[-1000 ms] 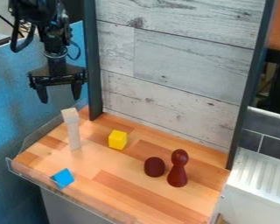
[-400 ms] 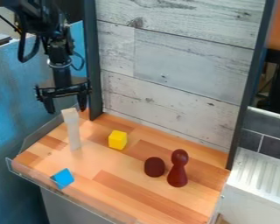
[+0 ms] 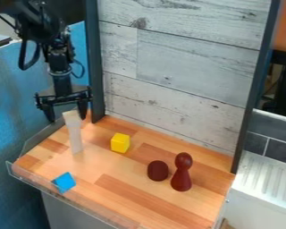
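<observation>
Notably, the end effector point(image 3: 67, 120) hung spread wide, empty, by the top of the upright pale post point(image 3: 75, 139); contact was indeterminable. The post stood on the tabletop point(image 3: 112, 167), whose near corner was cut off.

Two blocks point(image 3: 119, 143), two maroon pieces point(image 3: 158, 171), one post point(image 3: 75, 137).

No readable text or labels

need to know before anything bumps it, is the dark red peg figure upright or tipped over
Upright: the dark red peg figure stands on its wide base, round head on top.
</observation>
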`<control>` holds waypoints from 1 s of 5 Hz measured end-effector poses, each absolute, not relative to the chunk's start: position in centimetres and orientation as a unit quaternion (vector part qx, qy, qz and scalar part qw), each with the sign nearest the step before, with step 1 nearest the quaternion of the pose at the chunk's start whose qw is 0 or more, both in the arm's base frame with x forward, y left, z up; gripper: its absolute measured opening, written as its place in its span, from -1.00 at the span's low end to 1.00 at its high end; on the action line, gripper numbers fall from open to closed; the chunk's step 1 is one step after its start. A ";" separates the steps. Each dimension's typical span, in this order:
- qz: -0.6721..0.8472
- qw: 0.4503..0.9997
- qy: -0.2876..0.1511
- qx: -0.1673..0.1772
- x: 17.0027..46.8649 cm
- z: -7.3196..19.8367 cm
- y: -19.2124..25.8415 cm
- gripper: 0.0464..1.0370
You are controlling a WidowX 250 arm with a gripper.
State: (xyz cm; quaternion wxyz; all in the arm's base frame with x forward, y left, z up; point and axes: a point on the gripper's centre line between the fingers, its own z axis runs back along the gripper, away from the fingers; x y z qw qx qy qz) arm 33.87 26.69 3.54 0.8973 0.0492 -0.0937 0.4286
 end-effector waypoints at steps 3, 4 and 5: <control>0.432 0.896 -0.081 0.072 33.5 1.5 27.3 0.85; 0.433 0.895 -0.078 0.073 33.5 1.3 27.4 0.30; 0.432 0.895 -0.080 0.073 33.6 1.3 27.5 0.16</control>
